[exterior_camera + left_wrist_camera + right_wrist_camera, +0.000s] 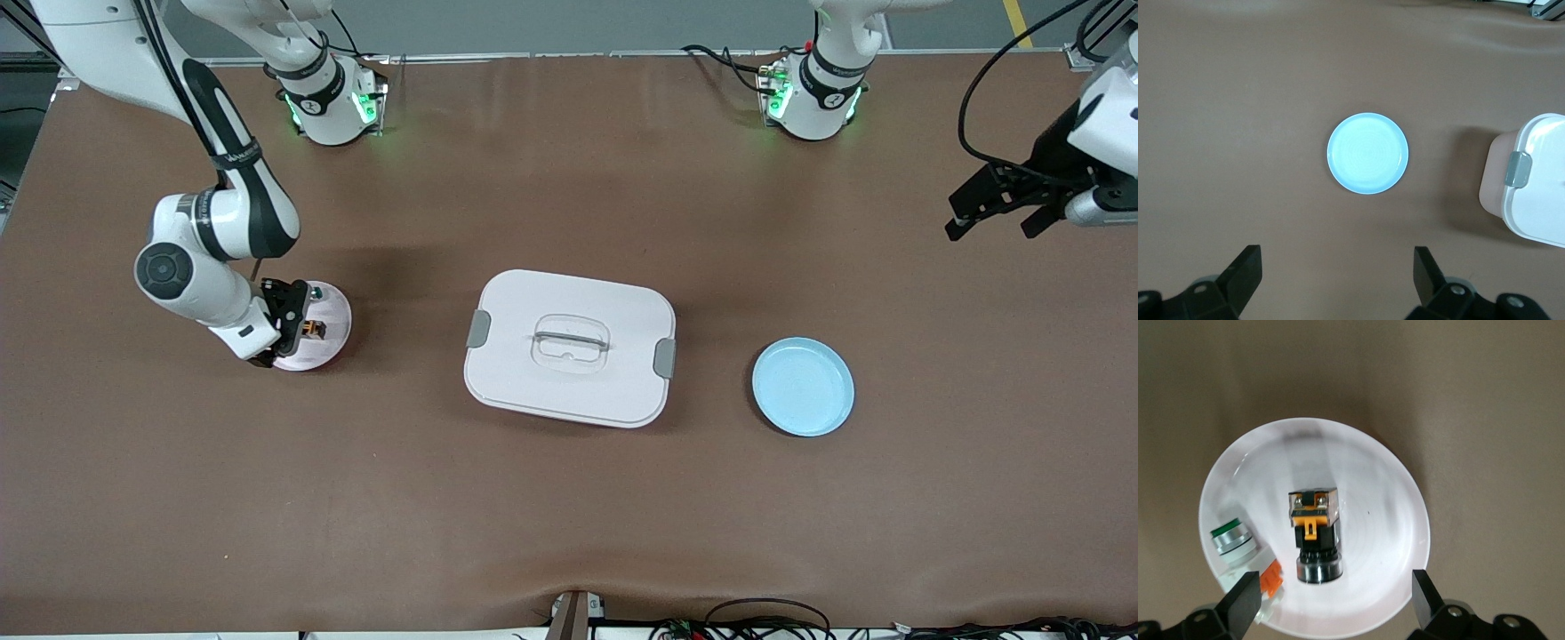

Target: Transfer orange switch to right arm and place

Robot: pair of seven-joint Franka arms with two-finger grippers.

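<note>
The switch [1315,535] lies on the plate [1398,520] between the released right fingers [1429,595], round end toward them. Left fingers [1245,270] released over brown desk [569,498].

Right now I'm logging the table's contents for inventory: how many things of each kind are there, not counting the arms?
Round plates: 2, the pale pink plate and the light blue plate
Small switch parts: 2, the black switch with an orange band and the whitish green-capped part
White lidded box: 1
Total: 5
</note>
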